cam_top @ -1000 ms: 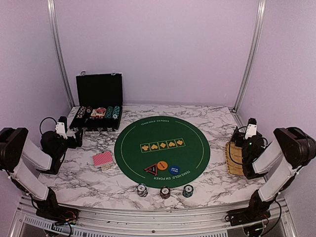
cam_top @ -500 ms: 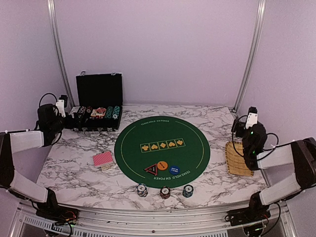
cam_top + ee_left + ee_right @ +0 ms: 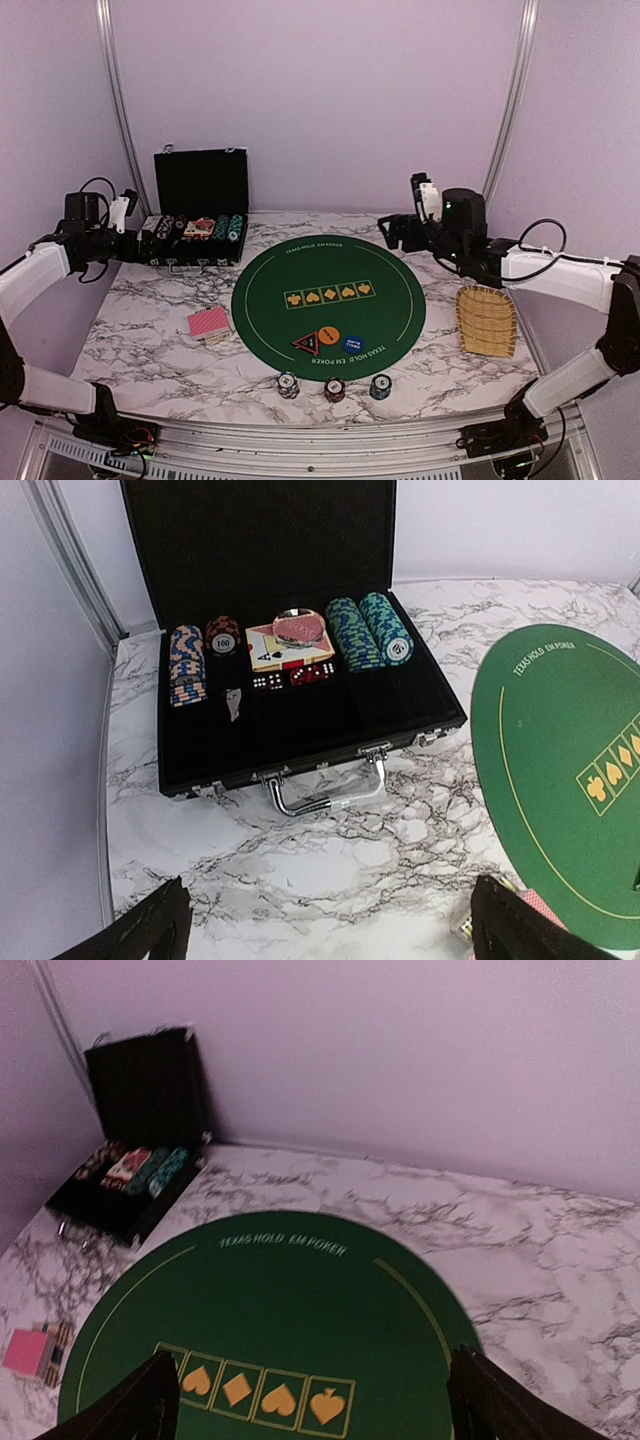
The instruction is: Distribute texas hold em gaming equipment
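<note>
I have open marble tabletop [image 3: 150, 350] along the left side, broken only by a small stack of red-backed playing cards [image 3: 208, 323] just off the round green felt mat [image 3: 330, 265]. The mat's far half is bare, so I can cross it freely. Its near edge is crowded: a triangular red-black marker [image 3: 307, 343], an orange round marker [image 3: 329, 335] and a blue round marker [image 3: 353, 343] sit close together, and three short stacks of poker chips [image 3: 334, 389] line the table's front just beyond them. The open black chip case [image 3: 310, 715] blocks the far left corner, its lid [image 3: 260, 550] upright behind it. A woven wicker basket [image 3: 486, 320] takes the right edge, leaving a lane of marble between it and the mat.
</note>
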Action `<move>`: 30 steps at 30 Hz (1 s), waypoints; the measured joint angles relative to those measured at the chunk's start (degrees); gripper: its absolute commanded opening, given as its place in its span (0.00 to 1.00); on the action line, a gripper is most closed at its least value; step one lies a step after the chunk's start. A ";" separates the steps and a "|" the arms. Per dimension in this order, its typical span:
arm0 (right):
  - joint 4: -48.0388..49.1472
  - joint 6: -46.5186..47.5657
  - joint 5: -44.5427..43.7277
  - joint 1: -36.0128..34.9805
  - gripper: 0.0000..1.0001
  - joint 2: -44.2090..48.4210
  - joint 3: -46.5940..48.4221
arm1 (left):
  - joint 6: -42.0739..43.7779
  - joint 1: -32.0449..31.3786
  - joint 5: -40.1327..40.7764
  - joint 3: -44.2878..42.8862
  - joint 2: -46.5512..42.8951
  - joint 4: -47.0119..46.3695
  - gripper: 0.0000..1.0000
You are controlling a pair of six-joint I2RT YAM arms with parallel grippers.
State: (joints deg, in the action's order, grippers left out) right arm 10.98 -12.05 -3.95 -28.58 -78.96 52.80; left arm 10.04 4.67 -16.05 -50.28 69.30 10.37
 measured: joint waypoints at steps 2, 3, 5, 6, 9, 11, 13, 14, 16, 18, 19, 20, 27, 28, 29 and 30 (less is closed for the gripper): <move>-5.53 -0.42 0.26 -7.02 0.87 -3.17 2.82 | 1.22 0.02 -0.09 -0.46 -1.11 3.26 0.99; -7.32 -0.63 0.39 -9.31 0.85 -4.44 3.82 | 1.86 0.02 -0.22 -0.68 -1.64 4.74 0.99; -11.67 -1.51 0.24 -15.10 0.82 -7.72 6.49 | 2.95 0.02 -0.44 -1.22 -2.47 7.69 0.99; -13.44 -1.92 0.02 -17.53 0.80 -9.44 7.82 | 3.30 0.02 -0.44 -1.49 -2.71 8.72 0.99; -18.69 -3.48 -0.52 -23.93 0.75 -15.28 12.04 | 4.39 0.02 -0.44 -2.12 -3.21 11.65 0.99; -20.90 -4.55 -0.55 -27.04 0.72 -18.36 13.66 | 4.81 0.02 -0.46 -2.38 -3.28 12.83 0.99; -23.26 -5.68 -0.46 -29.81 0.70 -21.33 15.10 | 5.09 0.02 -0.68 -2.49 -3.39 14.03 0.99; -24.44 -6.23 -0.44 -30.82 0.69 -22.75 15.93 | 5.27 0.02 -0.92 -2.58 -3.41 14.58 0.99; -26.67 -7.45 -0.44 -32.04 0.68 -25.22 17.42 | 5.46 0.02 -1.38 -2.99 -3.41 15.63 0.99; -28.57 -8.70 -0.48 -32.44 0.66 -26.97 18.64 | 5.70 0.02 -1.90 -3.52 -3.48 16.15 0.99; -28.94 -9.20 -0.46 -32.44 0.65 -27.32 18.78 | 5.81 0.02 -1.99 -3.69 -3.52 16.39 0.99; -29.51 -9.79 -0.50 -32.44 0.63 -27.47 18.78 | 5.92 0.02 -2.05 -3.89 -3.58 16.74 0.99; -33.35 -12.39 -0.66 -32.52 0.49 -27.87 20.57 | 6.12 0.04 -3.45 -4.15 -3.78 17.77 0.99; -33.55 -12.81 -0.66 -32.57 0.49 -27.87 20.57 | 6.10 0.04 -3.63 -4.28 -3.76 18.01 0.99; -33.86 -13.22 -0.63 -32.65 0.49 -27.87 20.57 | 6.05 0.04 -3.87 -4.37 -3.72 18.08 0.99; -34.12 -13.51 -0.63 -32.74 0.48 -27.89 20.57 | 6.05 0.04 -4.00 -4.52 -3.72 18.23 0.99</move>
State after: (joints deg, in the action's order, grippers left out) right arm -23.14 -25.56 -4.58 -61.32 -106.85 73.36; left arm 16.10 4.71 -20.05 -54.81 65.58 28.60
